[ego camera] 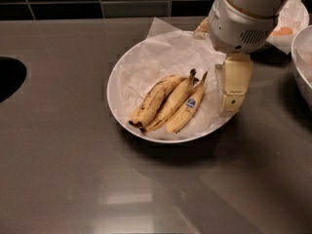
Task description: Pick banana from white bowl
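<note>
my gripper (229,107) hangs over the right rim of the white bowl (112,84), holding nothing; it's fully open. the banana (155,100), the blotchy one, lies in the bowl, left of the other two bananas (181,106), untouched. reach, grab & lift all left imo.

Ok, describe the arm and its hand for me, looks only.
The hand, at the right rim of the white bowl, is pale cream-yellow, blocky and elongated, narrowing toward its tip. Above it the arm ends in a rounded white housing with a small slotted vent grille and a thin tan band. No cables or markings show.
</note>
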Controlling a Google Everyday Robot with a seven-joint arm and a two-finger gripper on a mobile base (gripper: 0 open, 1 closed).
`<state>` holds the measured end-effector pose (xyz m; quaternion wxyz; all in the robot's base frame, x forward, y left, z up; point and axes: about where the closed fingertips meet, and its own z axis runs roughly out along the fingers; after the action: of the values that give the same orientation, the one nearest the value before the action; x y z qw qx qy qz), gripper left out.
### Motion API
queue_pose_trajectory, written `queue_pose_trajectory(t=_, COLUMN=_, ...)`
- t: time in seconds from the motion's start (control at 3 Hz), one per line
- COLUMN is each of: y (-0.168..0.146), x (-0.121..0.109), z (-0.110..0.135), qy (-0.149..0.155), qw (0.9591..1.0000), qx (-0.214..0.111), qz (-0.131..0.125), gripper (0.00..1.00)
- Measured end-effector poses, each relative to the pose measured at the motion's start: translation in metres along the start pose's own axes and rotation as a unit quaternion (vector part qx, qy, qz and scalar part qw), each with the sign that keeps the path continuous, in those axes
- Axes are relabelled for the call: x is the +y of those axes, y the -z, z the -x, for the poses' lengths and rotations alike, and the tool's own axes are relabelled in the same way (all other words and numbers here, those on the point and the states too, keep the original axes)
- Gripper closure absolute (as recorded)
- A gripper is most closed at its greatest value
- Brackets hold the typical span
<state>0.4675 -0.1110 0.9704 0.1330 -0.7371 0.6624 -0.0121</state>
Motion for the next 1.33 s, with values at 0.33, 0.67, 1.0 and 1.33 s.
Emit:
queue_pose_trajectory(t=0.33, y=-0.004, x=-0.005, z=0.013, qy=0.020, qw=0.9998, qx=-0.008, qz=0.003, gripper=0.00)
queue_pose_trajectory(t=0.67, y=-0.011, x=-0.006, z=0.027, qy=0.049, qw=0.9985, qx=-0.019, qz=0.017, gripper=0.12)
queue_pose_trajectory(t=1.0, y=-0.019, x=-0.005, z=0.035, qy=0.068, qw=0.9967, qx=-0.030, qz=0.032, gripper=0.24)
queue_pose_trajectory(t=1.33, y=-0.030, x=-0.004, z=0.044, qy=0.086, qw=0.9942, qx=-0.042, qz=0.050, gripper=0.24)
